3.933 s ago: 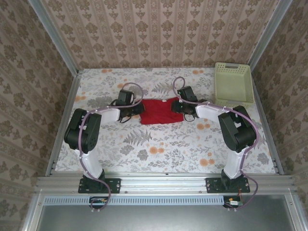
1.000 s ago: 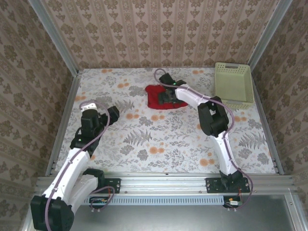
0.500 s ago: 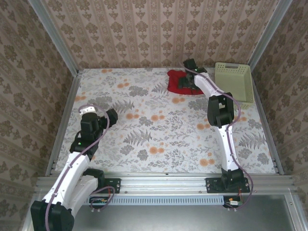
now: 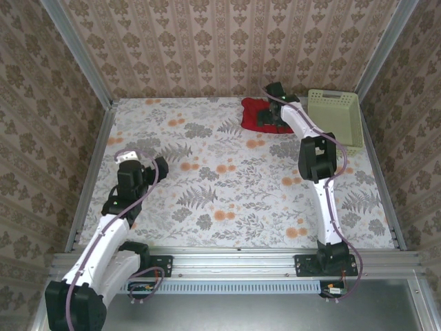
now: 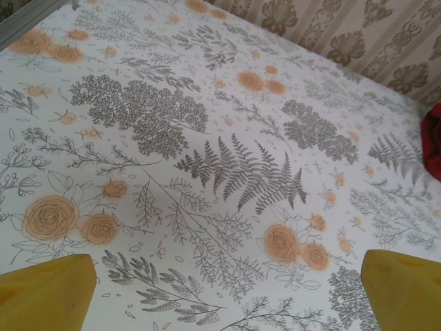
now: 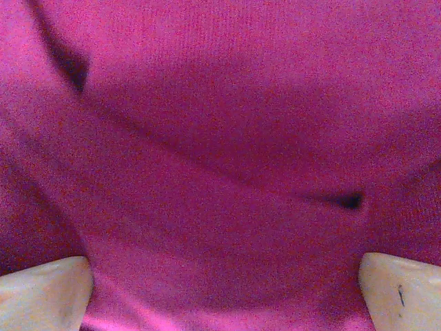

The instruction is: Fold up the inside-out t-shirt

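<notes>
The inside-out t-shirt [image 4: 252, 110] lies as a small folded red rectangle at the back of the table, just left of the pale basket. My right arm is stretched far back, and my right gripper [image 4: 266, 123] rests on top of the t-shirt. In the right wrist view, creased red cloth [image 6: 220, 138] lies under the right gripper [image 6: 224, 296], whose pale fingertips [image 6: 41, 293] stand wide apart and open. My left gripper [image 4: 161, 165] hovers open over bare tabletop at the left. Its yellow fingertips [image 5: 48, 289] have nothing between them, and a red edge of the t-shirt [image 5: 434, 141] shows far off.
A pale green basket [image 4: 334, 121] stands at the back right corner, close to the t-shirt. The floral tablecloth [image 4: 227, 193] covers the table. Patterned walls and metal rails [image 4: 89, 179] close in the left, back and right sides.
Over the last second my right gripper has slid the red t-shirt from the back middle toward the back right, beside the basket. The left arm, drawn back earlier, has barely shifted.
</notes>
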You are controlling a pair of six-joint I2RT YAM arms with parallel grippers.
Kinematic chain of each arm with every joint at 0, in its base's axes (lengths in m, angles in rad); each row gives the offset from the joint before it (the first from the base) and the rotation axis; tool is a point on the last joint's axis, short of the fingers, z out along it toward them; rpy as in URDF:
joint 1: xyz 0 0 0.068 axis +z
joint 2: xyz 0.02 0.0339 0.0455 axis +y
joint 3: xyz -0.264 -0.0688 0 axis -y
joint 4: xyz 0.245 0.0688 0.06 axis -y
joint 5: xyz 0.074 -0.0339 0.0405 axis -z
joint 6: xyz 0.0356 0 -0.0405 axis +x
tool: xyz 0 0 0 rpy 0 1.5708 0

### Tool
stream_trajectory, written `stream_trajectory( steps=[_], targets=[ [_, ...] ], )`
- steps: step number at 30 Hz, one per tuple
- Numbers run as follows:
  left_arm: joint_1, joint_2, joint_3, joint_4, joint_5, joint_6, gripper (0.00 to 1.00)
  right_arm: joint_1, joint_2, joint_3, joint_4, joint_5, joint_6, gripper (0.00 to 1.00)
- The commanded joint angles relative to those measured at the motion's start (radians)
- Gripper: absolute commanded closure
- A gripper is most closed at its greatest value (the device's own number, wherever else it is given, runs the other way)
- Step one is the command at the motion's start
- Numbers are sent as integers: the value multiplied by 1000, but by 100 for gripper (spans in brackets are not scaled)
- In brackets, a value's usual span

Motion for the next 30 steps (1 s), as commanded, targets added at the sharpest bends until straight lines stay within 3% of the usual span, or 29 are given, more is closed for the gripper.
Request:
stream_trajectory(
  steps=[1, 11, 17, 22, 28, 30],
  targets=[
    [8, 7, 50, 11, -58, 34, 0, 41, -218, -111, 16, -2, -42, 0],
    [8, 28, 25, 92, -327, 187, 0, 178, -922, -899, 394, 47, -72, 0],
    [15, 96, -33, 234, -468, 331, 0, 164, -1327, -1441, 781, 152, -180, 0],
    [36, 259, -110, 508, -380, 461, 0, 133, -1398, -1666, 967, 275, -312, 0],
    [99, 456, -180, 816, -133, 474, 0, 17, -1320, -1867, 1326, 157, -328, 0],
    [105, 489, -152, 797, -60, 524, 0, -25, -1254, -1894, 1430, 108, -329, 0]
  ],
)
